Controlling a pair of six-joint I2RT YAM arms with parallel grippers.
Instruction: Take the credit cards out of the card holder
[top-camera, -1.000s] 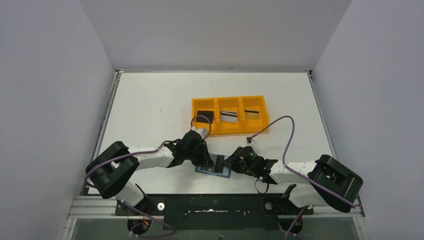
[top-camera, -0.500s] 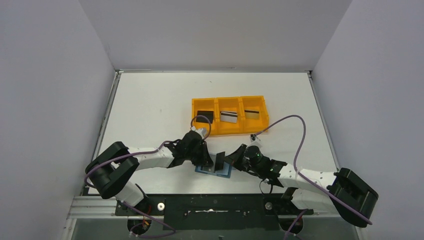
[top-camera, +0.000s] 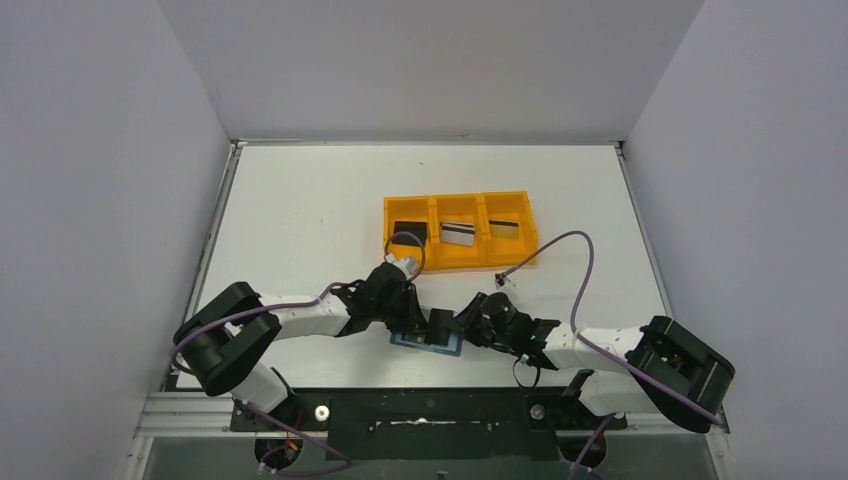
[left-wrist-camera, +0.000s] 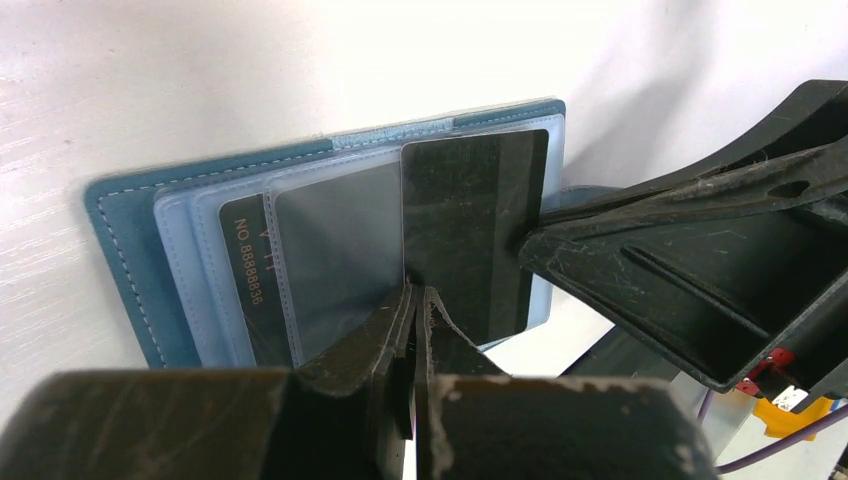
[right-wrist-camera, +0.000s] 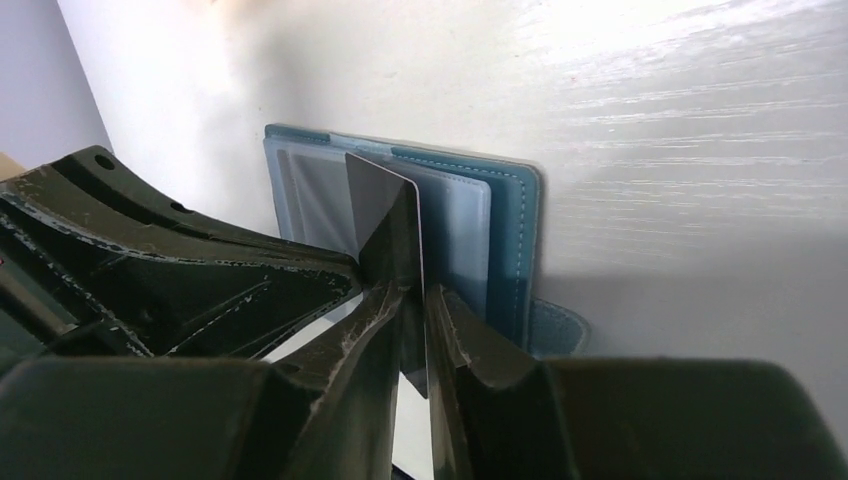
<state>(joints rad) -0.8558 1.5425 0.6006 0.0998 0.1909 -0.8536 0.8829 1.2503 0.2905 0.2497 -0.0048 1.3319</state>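
Against half a second ago: the right arm's elbow has drawn back in toward the rig, and the black card (right-wrist-camera: 385, 215) leans lower over the card holder (left-wrist-camera: 115, 215). A second ago that card lay flat in the holder. The left arm has not shifted.

The right gripper (right-wrist-camera: 412, 300) has its jaws loosened around the near edge of the black card, which rises tilted from the jaws with its far end over the open holder's pale inner face. The left gripper (left-wrist-camera: 415, 300) has its jaws pressed together, tips down on the holder's clear pockets just beside the black card. Whether they nip a sleeve I cannot tell.

The two grippers face each other across the holder, close together. A second dark card (left-wrist-camera: 245, 265), with numbers printed on it, sits in a pocket to the left of the left jaws. The snap tab (right-wrist-camera: 560, 325) pokes out just right of the right jaws.

The orange tray (top-camera: 460, 258) stands beyond both jaws, well apart. Cards lie in each compartment: one black (top-camera: 409, 232), two silver-grey (top-camera: 458, 233), one striped (top-camera: 503, 229).

The table (top-camera: 300, 220) is white, with plain grey walls (top-camera: 100, 150) on three sides.
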